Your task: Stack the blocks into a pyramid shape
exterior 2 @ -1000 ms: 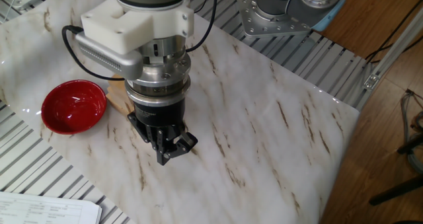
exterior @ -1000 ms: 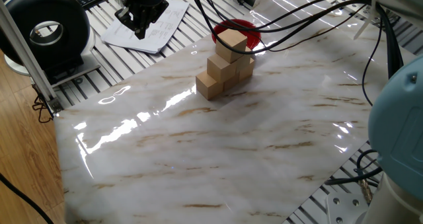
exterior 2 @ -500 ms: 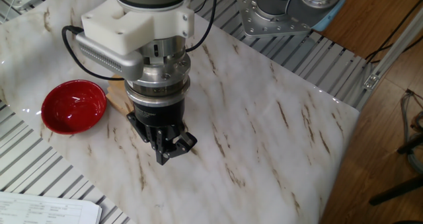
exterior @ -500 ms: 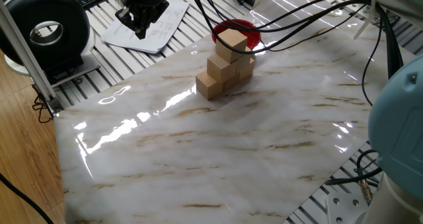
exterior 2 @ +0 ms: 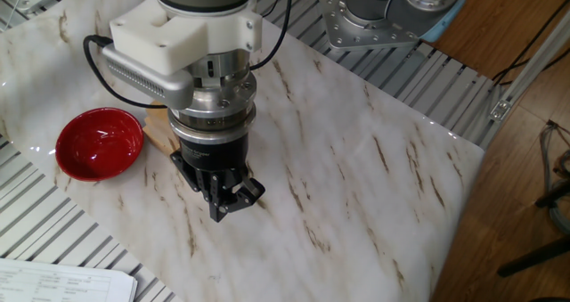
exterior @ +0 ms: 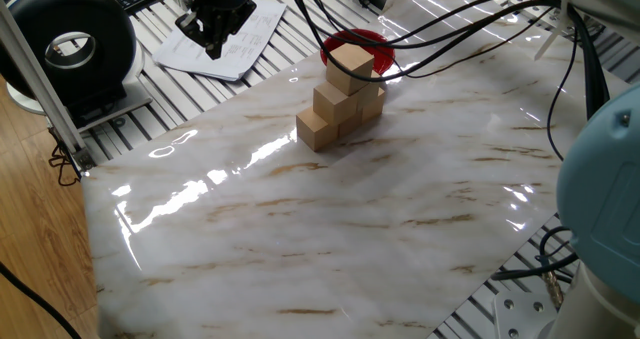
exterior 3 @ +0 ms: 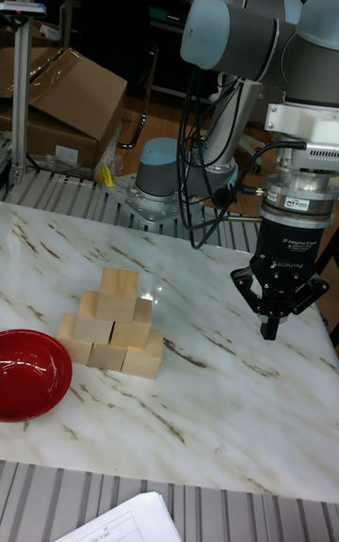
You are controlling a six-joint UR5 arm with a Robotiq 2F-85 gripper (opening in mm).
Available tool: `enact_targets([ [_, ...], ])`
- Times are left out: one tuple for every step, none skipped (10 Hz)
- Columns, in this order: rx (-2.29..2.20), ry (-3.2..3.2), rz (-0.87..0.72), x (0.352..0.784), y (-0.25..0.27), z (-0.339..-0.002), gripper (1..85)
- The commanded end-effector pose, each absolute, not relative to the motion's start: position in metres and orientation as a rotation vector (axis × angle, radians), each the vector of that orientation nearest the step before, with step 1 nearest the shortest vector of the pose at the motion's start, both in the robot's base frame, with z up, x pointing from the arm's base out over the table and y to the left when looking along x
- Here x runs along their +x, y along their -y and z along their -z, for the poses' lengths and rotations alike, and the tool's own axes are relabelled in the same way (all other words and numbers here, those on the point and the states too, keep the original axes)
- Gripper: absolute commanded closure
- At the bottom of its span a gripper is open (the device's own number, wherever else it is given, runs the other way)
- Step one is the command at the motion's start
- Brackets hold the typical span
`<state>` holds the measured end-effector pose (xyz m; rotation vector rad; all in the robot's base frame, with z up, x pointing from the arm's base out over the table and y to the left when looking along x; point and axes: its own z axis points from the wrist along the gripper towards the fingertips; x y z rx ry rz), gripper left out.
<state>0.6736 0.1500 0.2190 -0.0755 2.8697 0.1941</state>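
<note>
The blocks stand as a pyramid on the marble table: three at the bottom, two above, one on top. In one fixed view the blocks rise in front of the red bowl. In the other fixed view only a tan edge of the blocks shows behind the arm. My gripper hangs above the table to the right of the pyramid, well apart from it, fingers together and holding nothing. It also appears as the gripper and the gripper.
The red bowl sits beside the pyramid's left end. Paper sheets lie on the slatted frame past the table edge. A black round device and cables flank the table.
</note>
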Motion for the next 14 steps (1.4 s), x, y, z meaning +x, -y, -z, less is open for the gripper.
enact_targets([
  [-0.072, -2.867, -0.211, 0.6740, -0.1519, -0.2205, 84.7],
  [-0.070, -2.867, -0.209, 0.6739, -0.1516, -0.2204, 84.7],
  [-0.065, -2.868, -0.210, 0.6737, -0.1519, -0.2200, 84.7],
  [-0.064, -2.868, -0.203, 0.6730, -0.1512, -0.2196, 84.7],
  [-0.062, -2.870, -0.204, 0.6727, -0.1512, -0.2192, 84.7],
  [-0.062, -2.868, -0.204, 0.6732, -0.1512, -0.2190, 84.7],
  [-0.059, -2.868, -0.206, 0.6733, -0.1516, -0.2190, 84.7],
  [-0.061, -2.868, -0.208, 0.6734, -0.1519, -0.2187, 84.7],
  [-0.058, -2.866, -0.213, 0.6738, -0.1527, -0.2190, 84.7],
  [-0.054, -2.864, -0.224, 0.6739, -0.1546, -0.2198, 84.7],
  [-0.057, -2.864, -0.223, 0.6741, -0.1546, -0.2194, 84.7],
  [-0.057, -2.867, -0.224, 0.6737, -0.1544, -0.2190, 84.7],
  [-0.057, -2.867, -0.222, 0.6738, -0.1539, -0.2189, 84.7],
  [-0.059, -2.867, -0.223, 0.6739, -0.1543, -0.2190, 84.7],
])
